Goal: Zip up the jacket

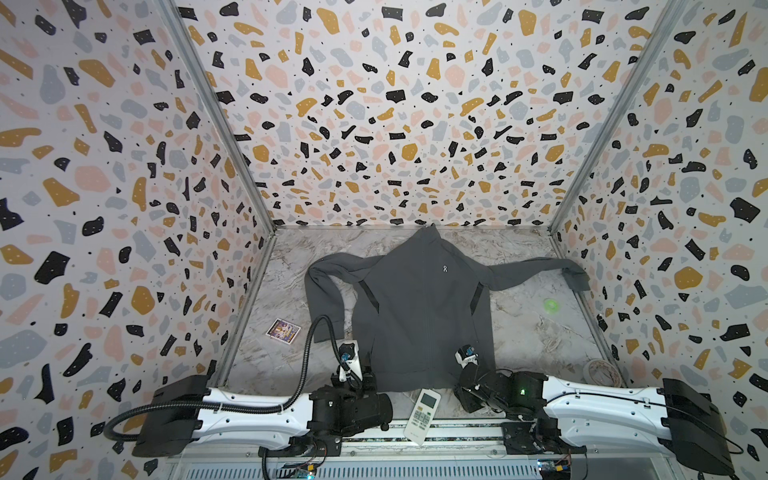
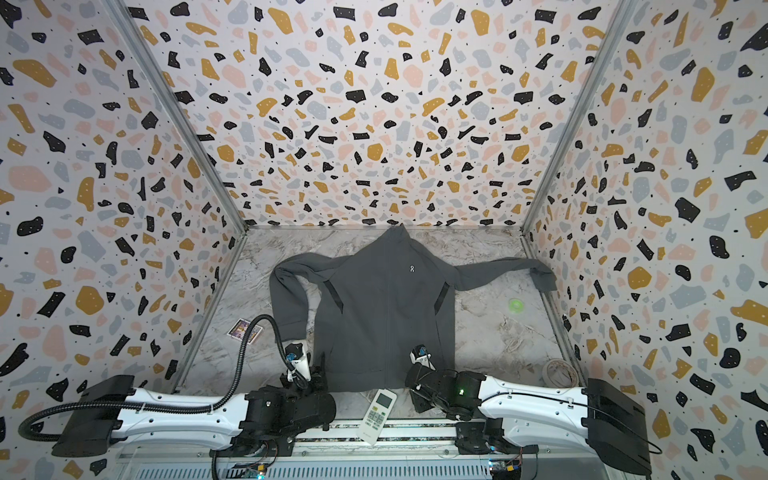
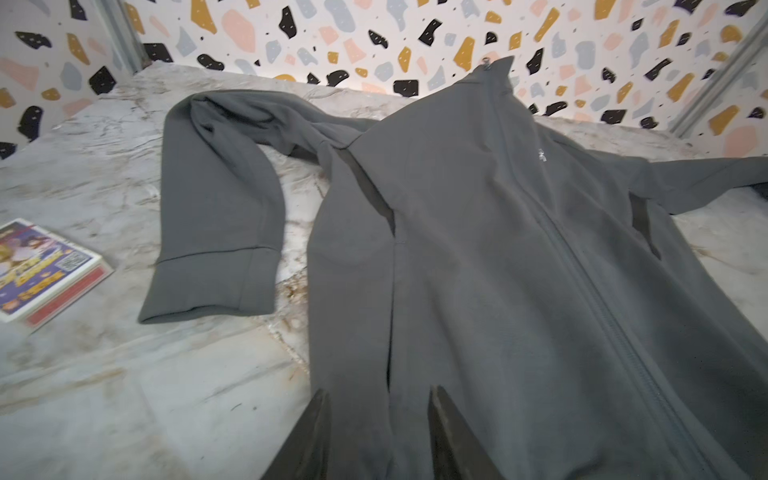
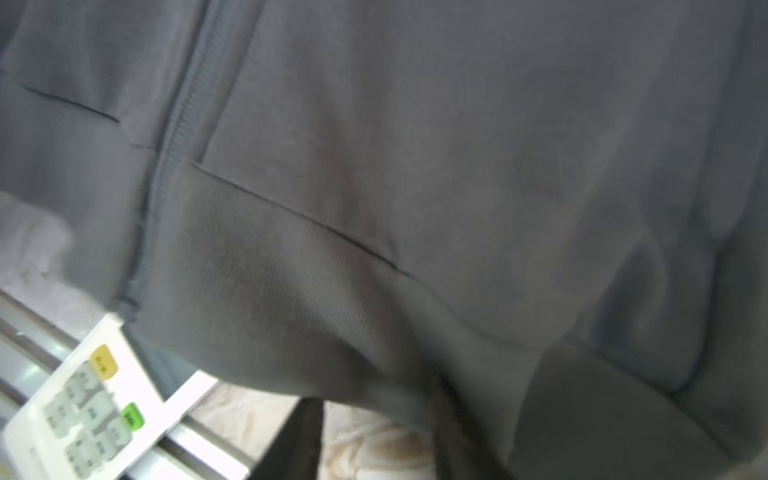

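Jaws of my left gripper (image 3: 378, 392) and right gripper (image 4: 376, 395) stand half-open, empty, at the dark charcoal-grey fabric jacket's (image 1: 419, 316) hem.

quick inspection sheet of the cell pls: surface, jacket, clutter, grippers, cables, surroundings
surface: marble-look tabletop, brown veining
job's things: jacket flat, front up, zip closed to the collar, zip pull at the top; bent sleeve, straight sleeve
clutter: printed packet, green disc, tape roll, remote control by the hem
grippers: left gripper jaws apart over the hem's corner; right gripper jaws apart at the hem, view blurred
cables: black corrugated hose loops up from the left arm
surroundings: terrazzo-patterned walls on three sides; metal rail in front
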Available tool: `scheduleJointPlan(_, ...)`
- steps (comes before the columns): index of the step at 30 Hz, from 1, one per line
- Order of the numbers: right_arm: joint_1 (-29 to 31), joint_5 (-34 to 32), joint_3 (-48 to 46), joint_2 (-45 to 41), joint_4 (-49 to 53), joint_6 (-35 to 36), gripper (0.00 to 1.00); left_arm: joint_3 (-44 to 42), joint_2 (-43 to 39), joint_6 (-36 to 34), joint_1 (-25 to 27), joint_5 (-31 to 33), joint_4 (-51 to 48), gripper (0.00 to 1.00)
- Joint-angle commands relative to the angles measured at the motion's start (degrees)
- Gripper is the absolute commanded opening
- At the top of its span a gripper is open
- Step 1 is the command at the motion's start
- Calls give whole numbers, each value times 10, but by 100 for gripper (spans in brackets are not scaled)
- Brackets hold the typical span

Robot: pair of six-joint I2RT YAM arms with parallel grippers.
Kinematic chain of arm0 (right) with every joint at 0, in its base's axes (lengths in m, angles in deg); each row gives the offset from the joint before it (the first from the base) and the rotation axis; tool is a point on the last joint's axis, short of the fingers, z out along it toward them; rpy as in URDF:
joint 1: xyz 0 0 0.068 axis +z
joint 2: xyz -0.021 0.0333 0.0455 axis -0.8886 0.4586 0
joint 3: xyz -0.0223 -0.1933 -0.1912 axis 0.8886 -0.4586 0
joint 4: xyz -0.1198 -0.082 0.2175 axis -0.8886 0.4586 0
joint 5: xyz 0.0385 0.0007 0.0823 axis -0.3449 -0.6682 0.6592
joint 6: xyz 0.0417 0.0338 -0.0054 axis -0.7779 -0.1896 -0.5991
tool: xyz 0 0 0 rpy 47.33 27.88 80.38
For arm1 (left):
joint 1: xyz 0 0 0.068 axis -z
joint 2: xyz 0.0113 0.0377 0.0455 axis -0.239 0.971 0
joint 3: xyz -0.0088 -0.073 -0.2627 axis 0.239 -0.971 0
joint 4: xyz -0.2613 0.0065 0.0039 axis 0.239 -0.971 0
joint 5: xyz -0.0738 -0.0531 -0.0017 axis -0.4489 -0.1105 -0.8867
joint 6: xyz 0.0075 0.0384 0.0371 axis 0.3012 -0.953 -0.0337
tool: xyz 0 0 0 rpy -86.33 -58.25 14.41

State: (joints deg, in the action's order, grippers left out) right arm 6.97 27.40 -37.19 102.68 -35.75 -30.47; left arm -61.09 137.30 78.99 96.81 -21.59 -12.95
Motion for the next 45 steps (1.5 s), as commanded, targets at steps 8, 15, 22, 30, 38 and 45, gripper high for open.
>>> scheduleJointPlan(8,-132,102,19,-207,-2,-20,49,88,-75,-21,-3,-14,-75,36)
scheduleJointPlan(15,-390,269,-41,-153,-135,62,17,50,-57,-178,-196,-236,178,32)
scheduleJointPlan(22,-433,266,-50,-15,-240,108,5,80,80,-266,-319,-393,309,28)
scheduleJointPlan(30,-467,227,-79,69,-301,110,0,108,295,-245,-416,-536,456,11)
scheduleJointPlan(38,-611,298,-111,95,-359,142,0,96,460,-226,-537,-623,555,0)
scheduleJointPlan(45,-639,307,-68,160,-378,167,0,90,501,-237,-576,-638,606,0)
